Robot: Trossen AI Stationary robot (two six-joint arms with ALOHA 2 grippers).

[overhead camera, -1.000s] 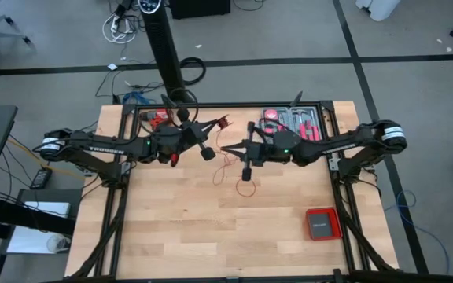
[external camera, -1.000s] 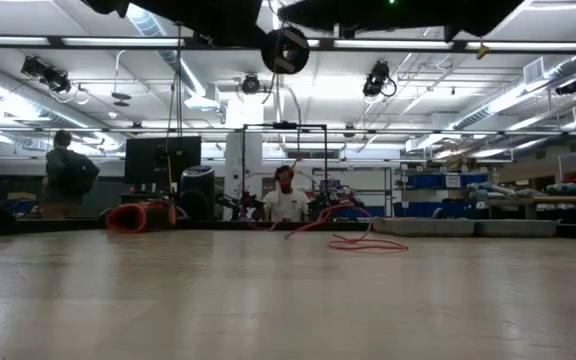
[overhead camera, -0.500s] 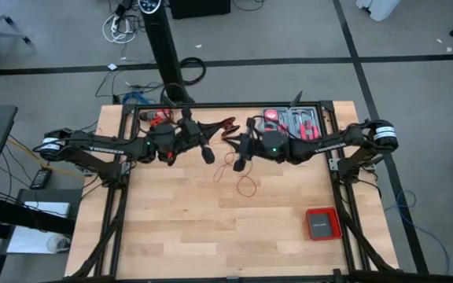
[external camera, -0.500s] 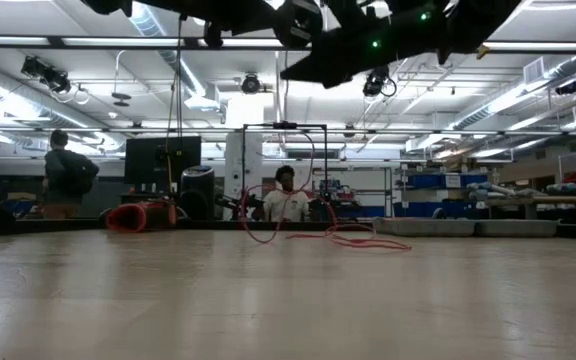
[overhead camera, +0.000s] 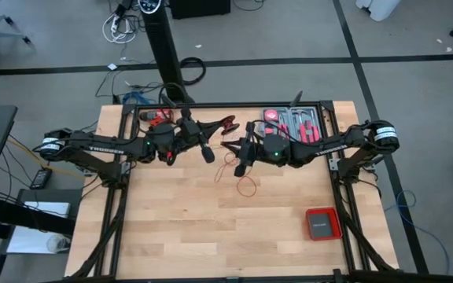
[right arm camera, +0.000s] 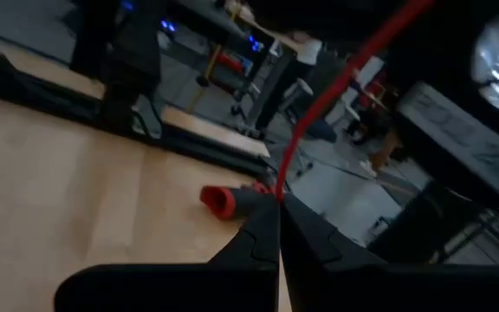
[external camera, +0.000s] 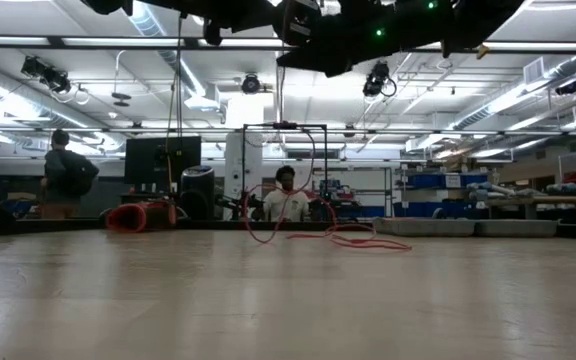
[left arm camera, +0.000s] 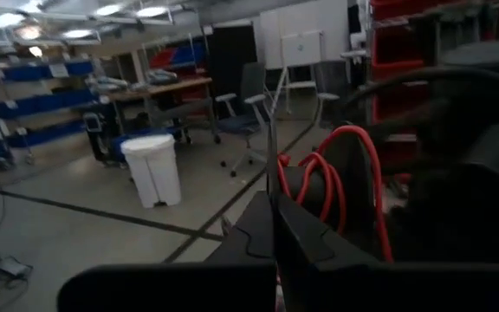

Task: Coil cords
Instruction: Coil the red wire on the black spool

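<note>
The thin red cord runs between my two grippers above the middle of the table's far half. A dark red spool with cord on it sits at my left gripper (overhead camera: 218,126), which is shut. My right gripper (overhead camera: 226,145) is shut on a strand just near of it. Slack cord drops from there in a loop (external camera: 266,215) and ends in a ring lying flat on the wood (overhead camera: 246,186). In the left wrist view the red loops (left arm camera: 323,178) show just past the shut fingertips (left arm camera: 274,232). My left gripper holds the spool at its two fingertips, coming level from the table's left. The loops stand past the fingertips, clear of the table. My right gripper pinches a single strand (right arm camera: 281,192) between its fingertips, level from the table's right. The strand runs off fairly straight (right arm camera: 336,82), lifted clear.
A tray of red-handled tools (overhead camera: 293,122) stands at the far right and a red-and-black drill (overhead camera: 160,118) at the far left. A flat red box (overhead camera: 322,224) lies near the right edge. The near half of the table is bare wood. People show in the room beyond (external camera: 285,200).
My right gripper has gone toward the far edge and the left gripper and sunk a little, turning as it went. My left gripper has rolled in place. The cord below has gone slack: one loop now hangs and a ring lies on the wood.
</note>
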